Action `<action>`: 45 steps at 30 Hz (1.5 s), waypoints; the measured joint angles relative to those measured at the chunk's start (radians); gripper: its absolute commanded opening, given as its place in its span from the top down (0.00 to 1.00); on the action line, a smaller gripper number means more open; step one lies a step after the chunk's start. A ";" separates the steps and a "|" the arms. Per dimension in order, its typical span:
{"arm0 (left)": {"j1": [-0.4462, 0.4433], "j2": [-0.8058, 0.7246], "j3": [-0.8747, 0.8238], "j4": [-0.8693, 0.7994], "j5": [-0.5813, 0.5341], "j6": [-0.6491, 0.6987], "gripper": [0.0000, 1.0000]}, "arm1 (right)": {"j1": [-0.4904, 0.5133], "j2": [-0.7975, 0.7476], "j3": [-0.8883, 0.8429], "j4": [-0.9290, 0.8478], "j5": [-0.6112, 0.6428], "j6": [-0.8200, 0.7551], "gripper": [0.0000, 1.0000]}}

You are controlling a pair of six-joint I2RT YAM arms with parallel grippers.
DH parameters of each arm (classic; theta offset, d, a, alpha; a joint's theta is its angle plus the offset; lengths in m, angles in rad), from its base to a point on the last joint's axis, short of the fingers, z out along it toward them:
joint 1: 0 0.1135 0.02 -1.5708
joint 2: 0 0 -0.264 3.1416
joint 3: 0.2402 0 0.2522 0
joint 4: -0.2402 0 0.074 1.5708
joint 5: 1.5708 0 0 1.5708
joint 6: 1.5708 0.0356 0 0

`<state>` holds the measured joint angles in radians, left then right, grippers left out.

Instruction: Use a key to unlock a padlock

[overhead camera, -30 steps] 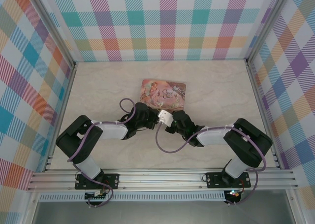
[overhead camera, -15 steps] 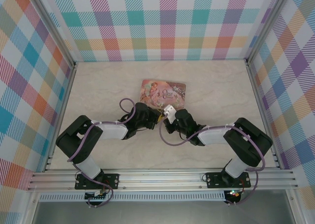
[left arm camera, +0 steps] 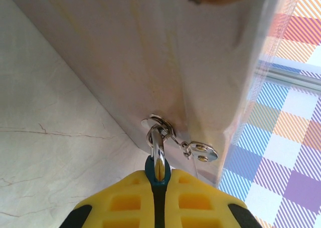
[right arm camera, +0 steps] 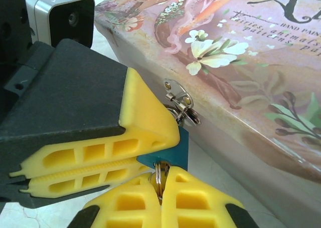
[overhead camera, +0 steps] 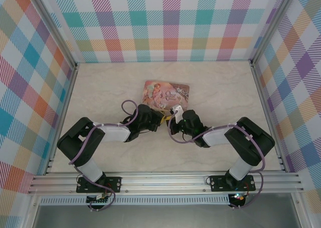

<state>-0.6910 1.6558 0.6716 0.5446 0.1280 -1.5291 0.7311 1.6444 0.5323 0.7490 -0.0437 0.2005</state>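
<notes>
The right gripper (right arm camera: 161, 184) is clamped tight on the key (right arm camera: 159, 174); only a sliver of its metal head and ring shows between the yellow pads. Directly at 12 o'clock from those tips sits the blue padlock (right arm camera: 169, 150). The left gripper (left arm camera: 159, 185) reaches in from 9 o'clock, squeezed closed across the flat sides of its body. The padlock's shackle runs up through the hasp (right arm camera: 179, 101) on the near wall of the pink tin (right arm camera: 261, 62), at about 1 o'clock. Both metal pieces look tiny, light, rigid and slick. The padlock would likely swing on the hasp unless pinned by its body with the keyhole end left free. The key wants a flat grip on its head so that twisting doesn't slip.
</notes>
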 measured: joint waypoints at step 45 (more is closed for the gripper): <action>0.012 -0.021 0.021 -0.103 -0.017 0.079 0.71 | 0.031 0.029 -0.009 0.037 0.045 -0.081 1.00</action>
<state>-0.6788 1.6348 0.6930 0.4412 0.1112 -1.4502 0.7624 1.6733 0.5232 0.7856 0.0010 0.1192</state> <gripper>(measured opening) 0.323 0.058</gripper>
